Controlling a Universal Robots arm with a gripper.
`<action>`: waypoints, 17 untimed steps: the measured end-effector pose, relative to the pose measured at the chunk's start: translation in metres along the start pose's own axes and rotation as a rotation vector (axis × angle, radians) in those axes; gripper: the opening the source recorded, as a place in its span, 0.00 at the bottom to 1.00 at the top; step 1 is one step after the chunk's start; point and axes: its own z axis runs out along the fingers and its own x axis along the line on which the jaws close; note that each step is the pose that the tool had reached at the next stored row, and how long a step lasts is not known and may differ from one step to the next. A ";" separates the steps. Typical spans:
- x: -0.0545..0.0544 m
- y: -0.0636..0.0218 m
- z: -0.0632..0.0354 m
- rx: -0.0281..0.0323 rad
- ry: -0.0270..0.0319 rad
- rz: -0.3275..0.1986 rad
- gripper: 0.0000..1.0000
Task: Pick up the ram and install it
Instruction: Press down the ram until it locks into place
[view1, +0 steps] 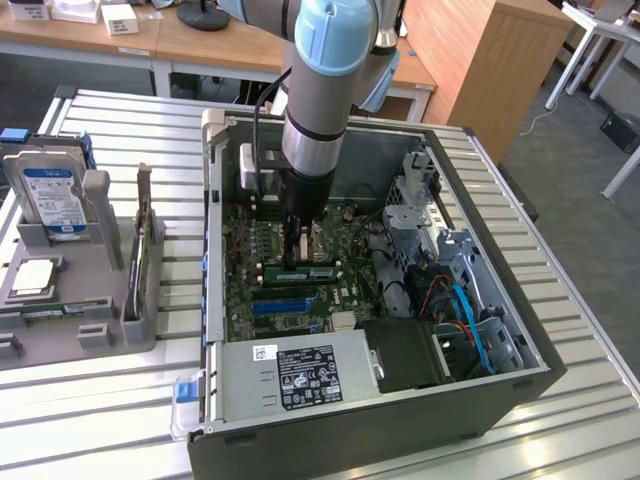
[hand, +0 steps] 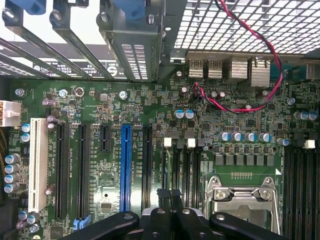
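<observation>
A: Where is the tool (view1: 296, 258)?

B: Down inside the open computer case (view1: 520, 395), over the green motherboard (hand: 100, 105). Its black fingers (hand: 170, 197) are pressed together, fully closed, right above the memory slots beside the blue slot (hand: 125, 167).

A: And the ram (view1: 300, 271)?

B: A long green stick stands upright on its edge at the fingertips. I cannot tell whether the tool grips it or only presses on it.

A: Any writing?

B: The power supply (view1: 300, 375) has a black label with white print, too small to read. The hard drive (view1: 52, 195) in the grey tray (view1: 90, 330) on the worktop (view1: 120, 400) wears a blue label, also illegible.
</observation>
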 end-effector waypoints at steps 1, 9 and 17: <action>0.000 0.0000 0.0000 0.0000 0.0001 0.000 0.11; 0.000 0.0000 0.0017 0.0000 0.0000 0.000 0.11; 0.000 0.0000 0.0030 0.0000 0.0002 0.000 0.11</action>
